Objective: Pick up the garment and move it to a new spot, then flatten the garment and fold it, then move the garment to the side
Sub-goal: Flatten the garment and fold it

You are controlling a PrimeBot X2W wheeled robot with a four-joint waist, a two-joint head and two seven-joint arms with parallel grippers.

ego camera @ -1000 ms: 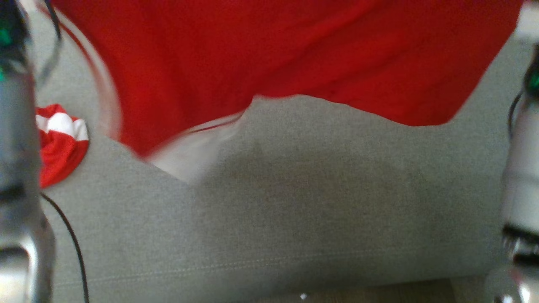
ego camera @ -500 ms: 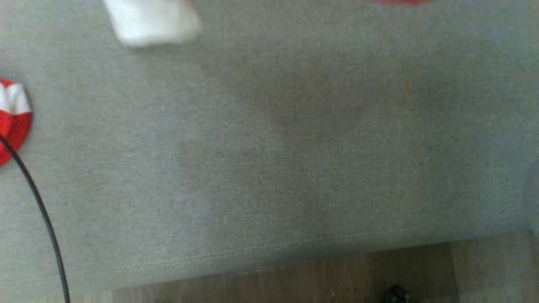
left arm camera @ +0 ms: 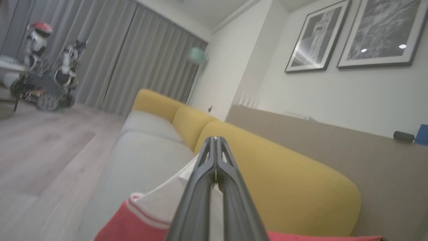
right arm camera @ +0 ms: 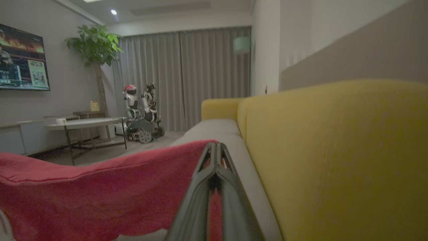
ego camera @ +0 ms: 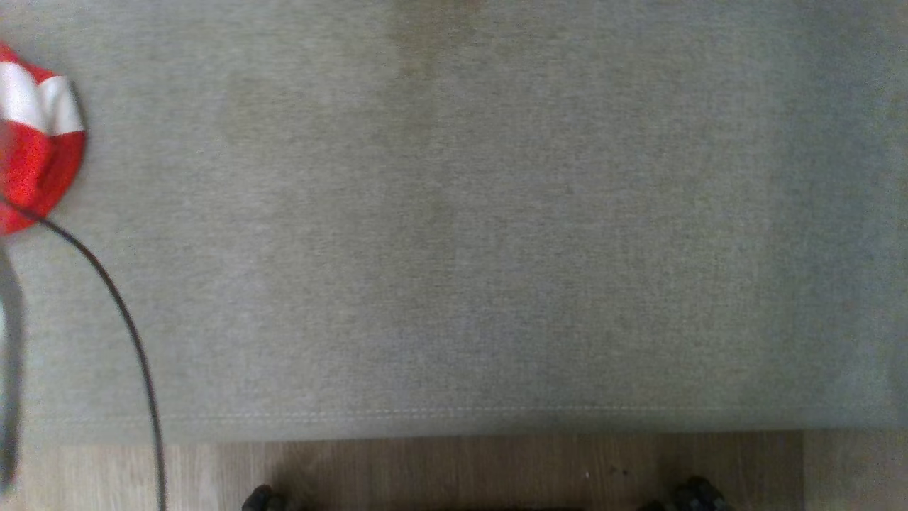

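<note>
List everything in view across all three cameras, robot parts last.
garment: 1, red with white trim, at both grippers, over the sofa
cloth bundle: 1, red and white, on the seat, head view's left edge
sofa: 1, grey seat, yellow back, against the wall
cable: 1, black, head view's lower left
floor: 1, wood, in front of the sofa
framed pictures: 2, black frames, wall above sofa
curtains: 1 run, grey, far end
plant: 1, green, left of curtains
screen: 1, lit, wall at right wrist view's left
table: 1, pale top, near plant
other robot: 1, white, before curtains
left gripper: 1, dark, shut on garment
right gripper: 1, dark, shut on garment
</note>
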